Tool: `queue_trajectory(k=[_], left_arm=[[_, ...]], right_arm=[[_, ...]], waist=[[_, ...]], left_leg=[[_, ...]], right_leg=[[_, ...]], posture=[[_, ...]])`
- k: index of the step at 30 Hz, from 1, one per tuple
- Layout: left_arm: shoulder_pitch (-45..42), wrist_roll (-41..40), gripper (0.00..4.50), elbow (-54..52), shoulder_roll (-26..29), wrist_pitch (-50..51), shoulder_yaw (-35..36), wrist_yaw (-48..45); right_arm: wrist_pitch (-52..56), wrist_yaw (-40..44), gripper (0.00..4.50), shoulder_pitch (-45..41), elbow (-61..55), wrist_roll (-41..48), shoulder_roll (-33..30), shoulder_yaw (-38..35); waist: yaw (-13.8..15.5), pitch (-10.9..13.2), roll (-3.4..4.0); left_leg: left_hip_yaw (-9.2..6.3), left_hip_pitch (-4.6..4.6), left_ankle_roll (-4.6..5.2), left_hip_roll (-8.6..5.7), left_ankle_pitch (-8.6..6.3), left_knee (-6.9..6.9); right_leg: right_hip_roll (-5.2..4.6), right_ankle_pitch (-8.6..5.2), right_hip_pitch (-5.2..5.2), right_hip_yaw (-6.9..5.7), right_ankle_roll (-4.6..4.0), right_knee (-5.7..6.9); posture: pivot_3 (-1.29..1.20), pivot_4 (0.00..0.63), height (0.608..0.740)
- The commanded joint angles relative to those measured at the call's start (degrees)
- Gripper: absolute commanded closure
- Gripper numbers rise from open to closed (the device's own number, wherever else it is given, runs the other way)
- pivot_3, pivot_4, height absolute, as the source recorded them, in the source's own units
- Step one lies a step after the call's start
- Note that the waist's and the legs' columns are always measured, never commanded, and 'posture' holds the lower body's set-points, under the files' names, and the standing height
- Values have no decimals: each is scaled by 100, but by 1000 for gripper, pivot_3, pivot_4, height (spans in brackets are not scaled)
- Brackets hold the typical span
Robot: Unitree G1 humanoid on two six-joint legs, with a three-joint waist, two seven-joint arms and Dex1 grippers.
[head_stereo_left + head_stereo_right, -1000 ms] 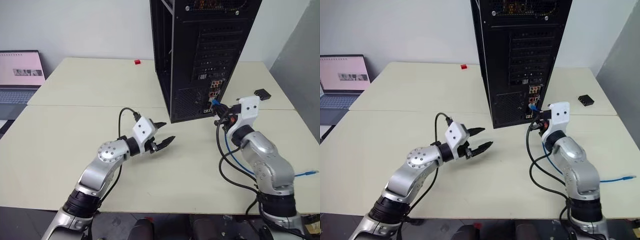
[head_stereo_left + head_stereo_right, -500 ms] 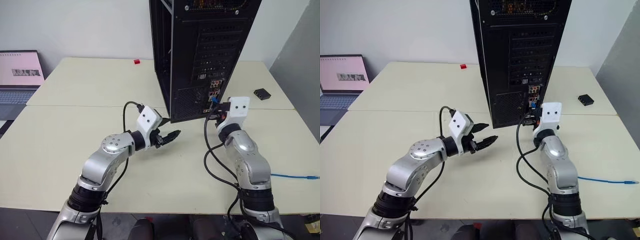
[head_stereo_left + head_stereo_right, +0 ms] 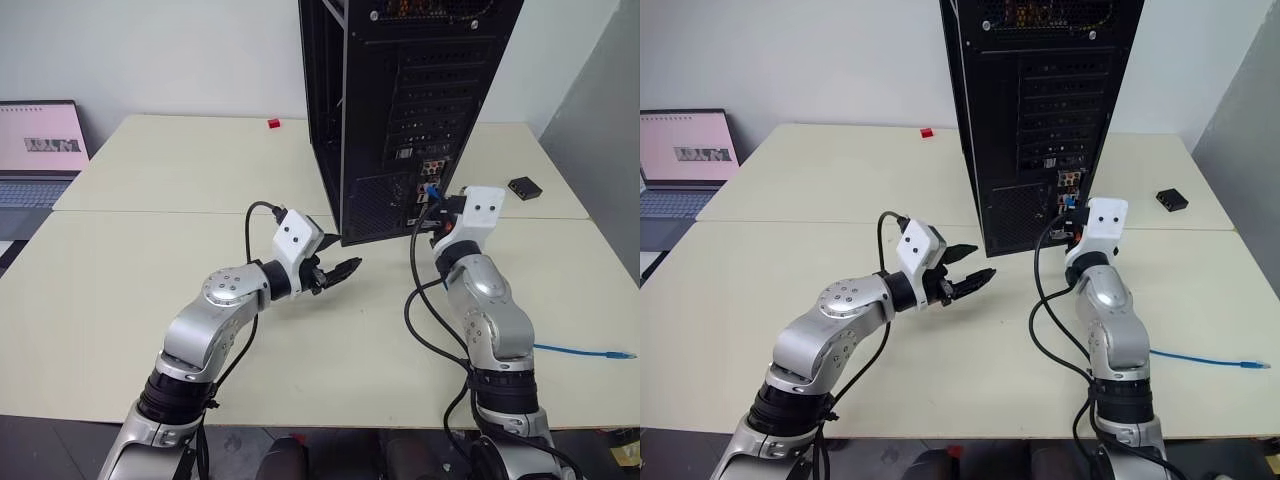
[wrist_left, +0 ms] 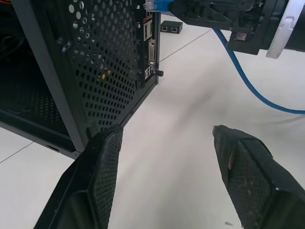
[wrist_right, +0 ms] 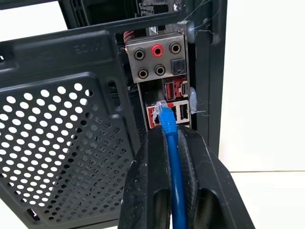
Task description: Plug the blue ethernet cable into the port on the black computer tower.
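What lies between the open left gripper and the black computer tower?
Bare table: in the left wrist view, the left gripper faces the black computer tower across an empty stretch, with the blue ethernet cable off to one side.

Blue ethernet cable (image 5: 169, 143) plug (clear) nears tower's (image 5: 71, 119) port (image 5: 155, 114).

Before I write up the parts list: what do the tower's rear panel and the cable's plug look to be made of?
The black computer tower: rear panel looks like thin sheet metal painted matte black, judging by its punched round holes and folded edges. The blue ethernet cable: smooth, likely plastic jacket; its plug tip looks like clear moulded plastic, being see-through.
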Motion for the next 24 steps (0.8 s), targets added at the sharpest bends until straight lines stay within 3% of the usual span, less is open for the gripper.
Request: queue_trajectory(k=[1, 24], left_arm=[[-44, 98, 1299, -327, 8, -141, -52, -55], [-19, 297, 1299, -403, -49, -293, -159, -186]], right_arm=[[-137, 1, 4500, -185, -111, 43, 30, -69], [-252, 13, 4500, -159, 119, 6, 203, -32]], waist=[[1, 0, 0], [-14, 1, 2]], left_leg=[[0, 0, 0, 0, 0, 0], [6, 3, 0, 1, 0, 0]], right_leg=[[0, 0, 0, 1, 0, 0], [1, 0, -1, 8, 1, 0]], posture=[[0, 150, 740], [0, 150, 740]])
